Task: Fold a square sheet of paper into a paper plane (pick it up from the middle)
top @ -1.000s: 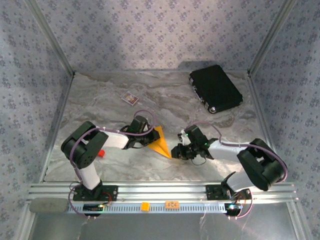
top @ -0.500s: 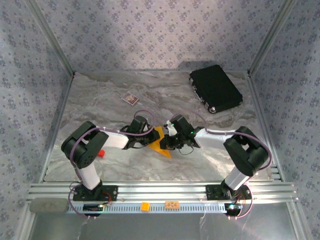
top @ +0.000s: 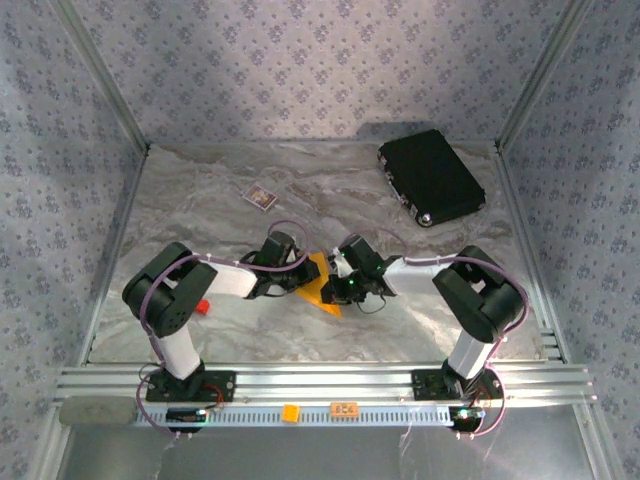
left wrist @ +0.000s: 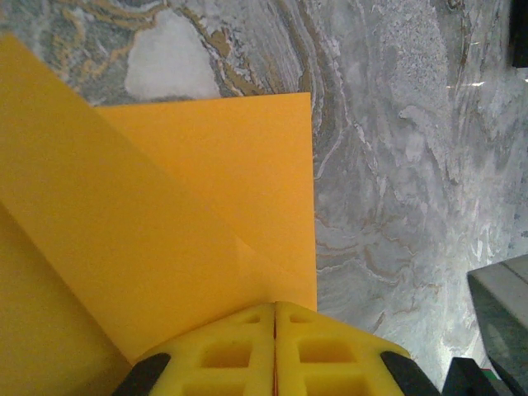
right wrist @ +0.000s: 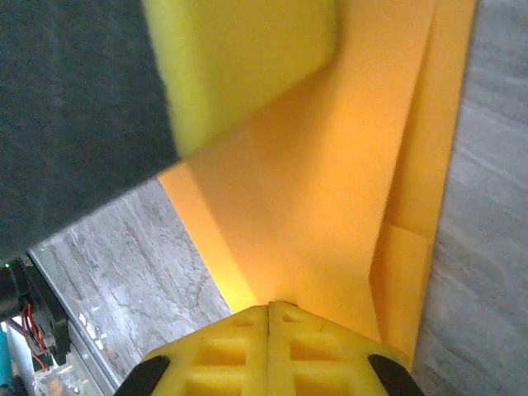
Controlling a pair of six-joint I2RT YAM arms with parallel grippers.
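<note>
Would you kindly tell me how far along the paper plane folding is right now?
Done: the paper already carries diagonal folds, with overlapping layers. In hand: the left gripper and right gripper are both closed at its edges, from opposite sides; pinching or pressing, I cannot tell. Left: it is a broad wedge, not yet a narrow dart, so several folds probably remain.

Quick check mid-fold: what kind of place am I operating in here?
Probably a lab robot test cell: patterned, wallpaper-like walls closing in a marble-print tabletop, with an aluminium mounting rail along its near edge.
</note>
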